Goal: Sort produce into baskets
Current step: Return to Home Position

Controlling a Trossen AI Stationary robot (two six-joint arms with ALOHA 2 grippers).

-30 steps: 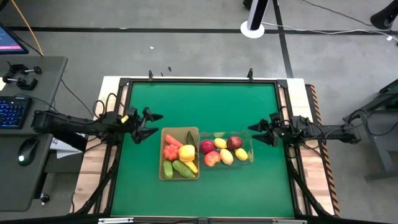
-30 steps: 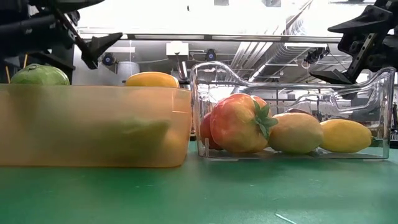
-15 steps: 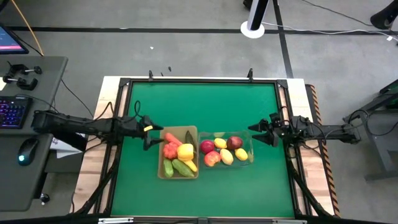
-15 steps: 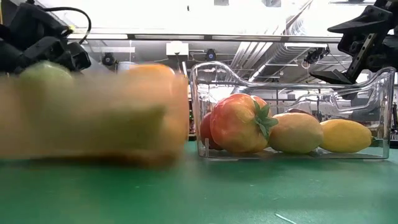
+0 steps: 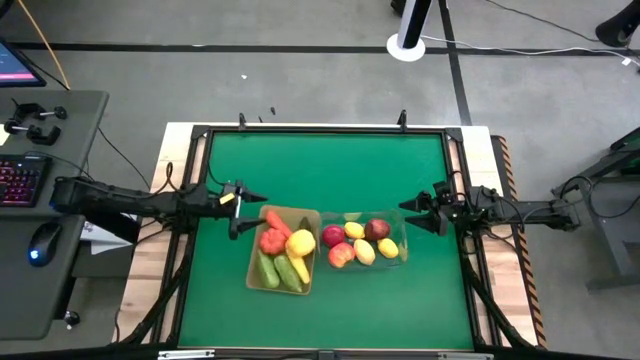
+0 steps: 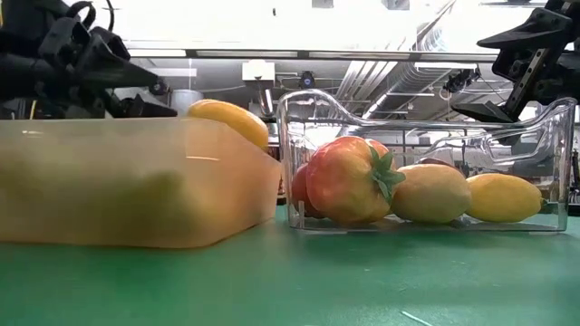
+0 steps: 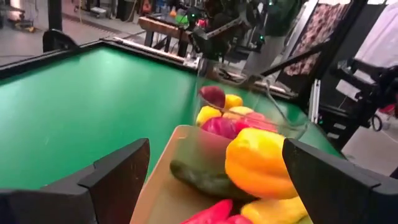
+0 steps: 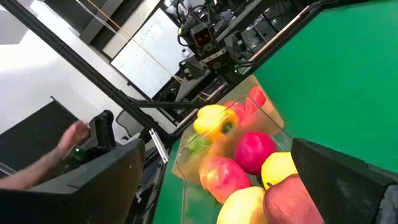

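Produce (image 5: 298,243) is seen fully binned in tan basket (image 6: 109,195) and clear basket (image 6: 426,145), left gripper (image 7: 216,155) and right gripper (image 8: 217,149) spread empty alongside.

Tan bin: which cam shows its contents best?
High view: looks straight down into the tan bin, showing carrot, yellow pepper and cucumbers. Low view gives only its cloudy side wall; left wrist view, one corner; right wrist view, only a glimpse past the clear bin.
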